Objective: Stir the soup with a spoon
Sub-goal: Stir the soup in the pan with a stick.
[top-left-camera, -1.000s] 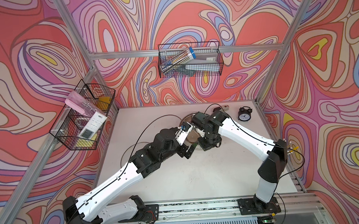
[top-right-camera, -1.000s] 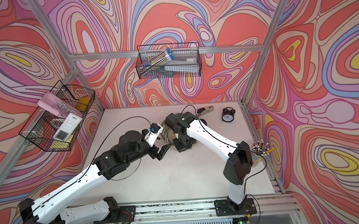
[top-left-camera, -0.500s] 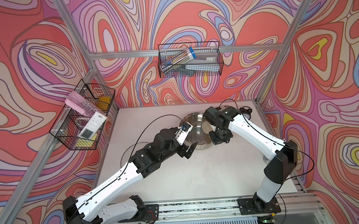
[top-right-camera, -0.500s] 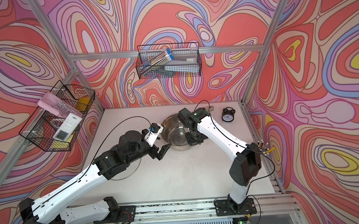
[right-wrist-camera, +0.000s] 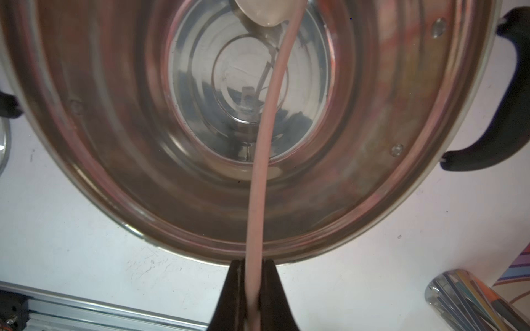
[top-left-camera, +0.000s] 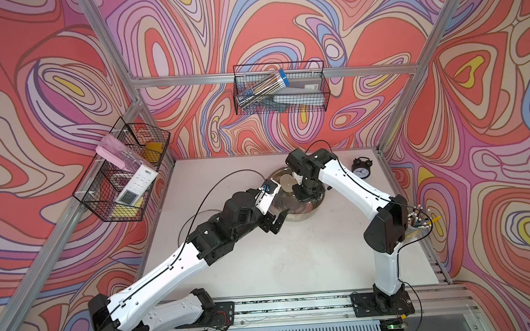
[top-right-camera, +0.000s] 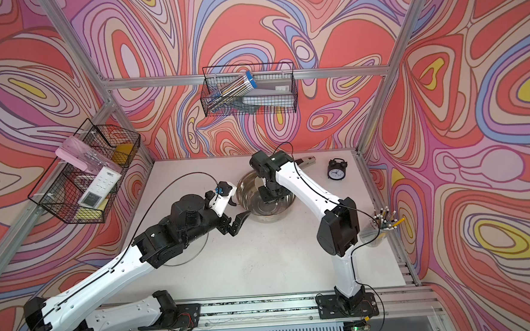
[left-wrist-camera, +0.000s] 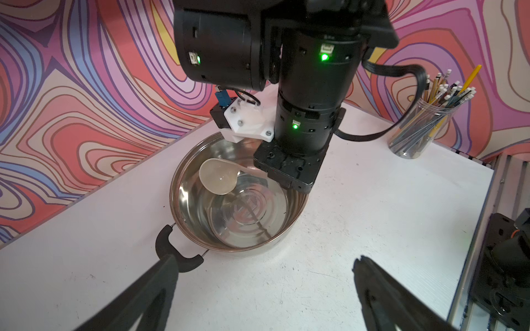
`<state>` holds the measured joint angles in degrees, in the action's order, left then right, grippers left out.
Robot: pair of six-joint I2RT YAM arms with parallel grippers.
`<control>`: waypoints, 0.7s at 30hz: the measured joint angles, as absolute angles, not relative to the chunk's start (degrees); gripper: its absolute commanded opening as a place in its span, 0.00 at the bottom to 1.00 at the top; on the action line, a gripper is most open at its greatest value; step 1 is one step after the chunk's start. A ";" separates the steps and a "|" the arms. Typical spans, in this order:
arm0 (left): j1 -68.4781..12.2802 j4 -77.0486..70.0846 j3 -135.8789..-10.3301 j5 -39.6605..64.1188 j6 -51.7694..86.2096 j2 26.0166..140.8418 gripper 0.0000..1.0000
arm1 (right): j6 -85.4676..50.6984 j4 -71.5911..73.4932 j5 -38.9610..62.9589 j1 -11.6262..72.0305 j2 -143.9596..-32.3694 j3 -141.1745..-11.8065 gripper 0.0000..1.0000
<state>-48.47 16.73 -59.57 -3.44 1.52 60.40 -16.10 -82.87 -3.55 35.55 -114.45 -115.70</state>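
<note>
Clamping ladle (left-wrist-camera: 218, 180), right pincer (right-wrist-camera: 253, 266) over pot (left-wrist-camera: 183, 200) rim

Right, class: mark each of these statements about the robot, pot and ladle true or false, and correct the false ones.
1. The right end effector is shut on the ladle. True.
2. The left end effector is shut. False: it is open and holds nothing.
3. The ladle's bowl is inside the pot. True.
4. The pot is full of soup. False: its bare steel bottom shows.
5. The clock sits in a wall basket. False: it stands on the table.
</note>
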 measured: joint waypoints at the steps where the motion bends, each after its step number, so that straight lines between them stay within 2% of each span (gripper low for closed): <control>1: -48.47 16.73 -59.46 -3.44 1.56 60.38 0.99 | -16.12 -82.94 -3.36 36.40 -114.45 -115.98 0.00; 10: -48.47 16.73 -59.37 -3.25 1.76 60.38 0.99 | -18.79 -83.07 -2.42 43.97 -112.29 -110.48 0.00; 21: -48.84 16.71 -59.35 -2.57 2.00 60.38 0.99 | -23.07 -83.15 -5.50 44.16 -99.18 -96.03 0.00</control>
